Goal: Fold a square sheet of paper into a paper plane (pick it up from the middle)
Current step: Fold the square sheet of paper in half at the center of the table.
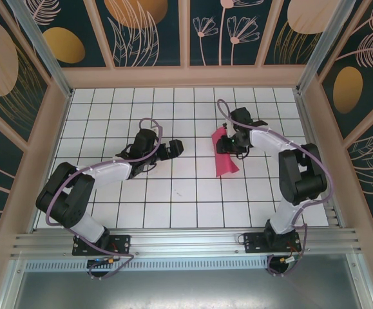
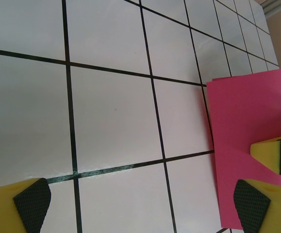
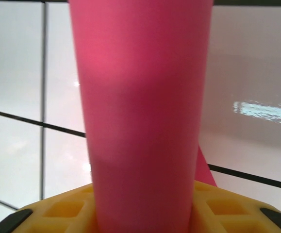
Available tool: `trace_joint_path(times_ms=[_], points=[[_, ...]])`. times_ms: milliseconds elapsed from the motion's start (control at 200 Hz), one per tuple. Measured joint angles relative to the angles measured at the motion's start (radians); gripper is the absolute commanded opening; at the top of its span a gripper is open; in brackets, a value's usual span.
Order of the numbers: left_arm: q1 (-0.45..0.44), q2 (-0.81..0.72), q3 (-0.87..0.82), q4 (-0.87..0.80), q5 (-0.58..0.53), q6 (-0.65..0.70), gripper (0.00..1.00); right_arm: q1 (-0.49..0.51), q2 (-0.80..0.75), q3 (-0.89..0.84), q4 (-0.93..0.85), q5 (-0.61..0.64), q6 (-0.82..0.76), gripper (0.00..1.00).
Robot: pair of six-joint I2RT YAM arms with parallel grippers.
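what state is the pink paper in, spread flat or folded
Folded over, not spread: from above the pink paper is a narrow strip, and the wrist view of the right gripper shows it bowed into a rounded column.

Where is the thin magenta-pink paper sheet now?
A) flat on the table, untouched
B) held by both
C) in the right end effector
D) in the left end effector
C: the thin magenta-pink paper sheet runs curled between the right end effector's yellow fingers; the left end effector stands wide open over the white tiled table beside it.
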Motion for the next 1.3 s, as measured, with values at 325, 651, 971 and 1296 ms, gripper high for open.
trace_joint_path(times_ms=[325,651,971,1296], points=[[0.0,-0.001,-0.001,0.005,0.0,0.0,0.98,0.089,0.045,0.033,-0.037,0.126,0.006,0.77],[0.0,-0.01,-0.016,0.008,-0.001,0.0,0.98,0.124,0.069,0.042,-0.041,0.165,0.03,0.48],[0.0,-0.028,-0.04,0.016,-0.005,-0.011,0.99,0.124,-0.014,0.035,0.026,-0.037,0.092,0.46],[0.0,-0.062,-0.046,0.039,-0.018,-0.026,0.99,0.131,-0.042,-0.054,0.229,-0.251,0.242,0.49]])
